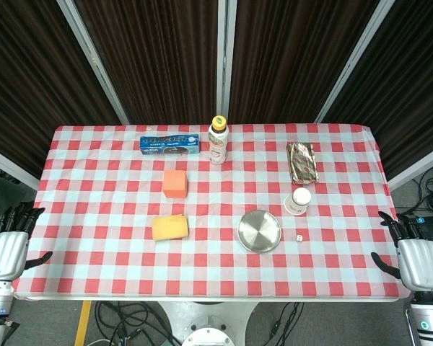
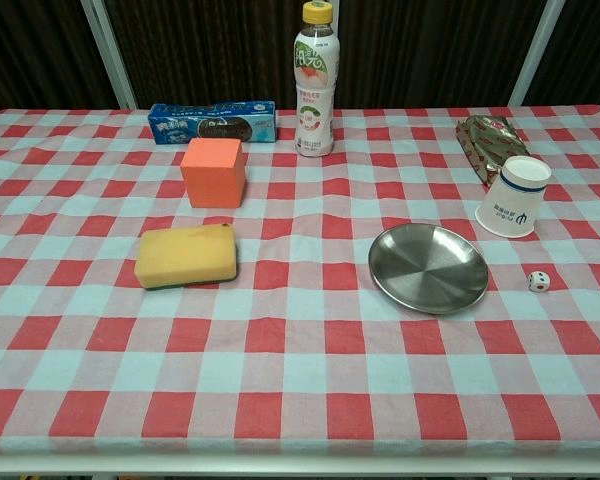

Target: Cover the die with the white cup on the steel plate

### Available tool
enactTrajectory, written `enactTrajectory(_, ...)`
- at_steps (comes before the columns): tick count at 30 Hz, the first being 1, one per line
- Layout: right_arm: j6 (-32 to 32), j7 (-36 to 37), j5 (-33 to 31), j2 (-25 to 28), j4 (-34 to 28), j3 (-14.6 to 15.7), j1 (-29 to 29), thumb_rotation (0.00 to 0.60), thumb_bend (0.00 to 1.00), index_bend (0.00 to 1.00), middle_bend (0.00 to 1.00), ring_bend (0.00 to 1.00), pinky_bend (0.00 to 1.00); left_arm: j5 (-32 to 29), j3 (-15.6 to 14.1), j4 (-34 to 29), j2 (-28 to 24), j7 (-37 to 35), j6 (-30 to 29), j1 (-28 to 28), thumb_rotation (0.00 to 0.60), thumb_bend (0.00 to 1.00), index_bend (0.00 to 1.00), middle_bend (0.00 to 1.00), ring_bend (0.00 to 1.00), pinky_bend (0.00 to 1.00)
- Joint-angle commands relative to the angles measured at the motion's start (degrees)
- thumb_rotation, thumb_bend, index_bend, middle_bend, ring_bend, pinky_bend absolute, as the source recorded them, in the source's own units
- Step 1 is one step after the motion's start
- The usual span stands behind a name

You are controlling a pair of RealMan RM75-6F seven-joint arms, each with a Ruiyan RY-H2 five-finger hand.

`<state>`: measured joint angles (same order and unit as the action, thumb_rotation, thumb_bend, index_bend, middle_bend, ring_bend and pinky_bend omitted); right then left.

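On the checked tablecloth (image 2: 280, 380), a yellow sponge (image 2: 186, 256) is lying near an orange block (image 2: 213, 171). Behind them a blue box (image 2: 212, 121) is lying flat, a bottle (image 2: 316, 82) is standing upright, and a foil packet (image 2: 490, 143) is lying at the right.

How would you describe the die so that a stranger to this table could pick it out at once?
Start at the round steel plate near the table's right front. Just to its right, on the checked cloth, lies the die, in front of the upside-down white cup. It is the smallest thing there, a white cube with dots.
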<state>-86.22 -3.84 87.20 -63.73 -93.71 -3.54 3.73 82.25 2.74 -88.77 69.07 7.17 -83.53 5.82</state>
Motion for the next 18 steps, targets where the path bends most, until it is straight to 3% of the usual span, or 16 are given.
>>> enactTrajectory(1, 0.1, 0.0, -0.1, 0.0, 0.0, 0.0, 0.1, 0.600, 0.12, 0.15, 0.31, 0.15, 0.26, -0.1, 0.0, -0.1, -0.1, 0.0, 0.2, 0.1, 0.600, 0.00, 0.13, 0.15, 0.01, 0.04)
enactTrajectory(13, 0.5, 1.1, 0.1, 0.1, 0.6, 0.1, 0.2, 0.600, 0.13, 0.15, 0.33, 0.18, 0.27, 0.1, 0.0, -0.9, -0.6, 0.6, 0.2, 0.1, 0.600, 0.00, 0.13, 0.15, 0.01, 0.04)
enactTrajectory(18, 2.0, 0.9, 0.6, 0.9, 0.0, 0.1, 1.3, 0.600, 0.14, 0.23, 0.39, 0.25, 0.33, 0.5, -0.2, -1.4, -1.0, 0.9, 0.5, 0.3, 0.600, 0.00, 0.13, 0.15, 0.01, 0.04)
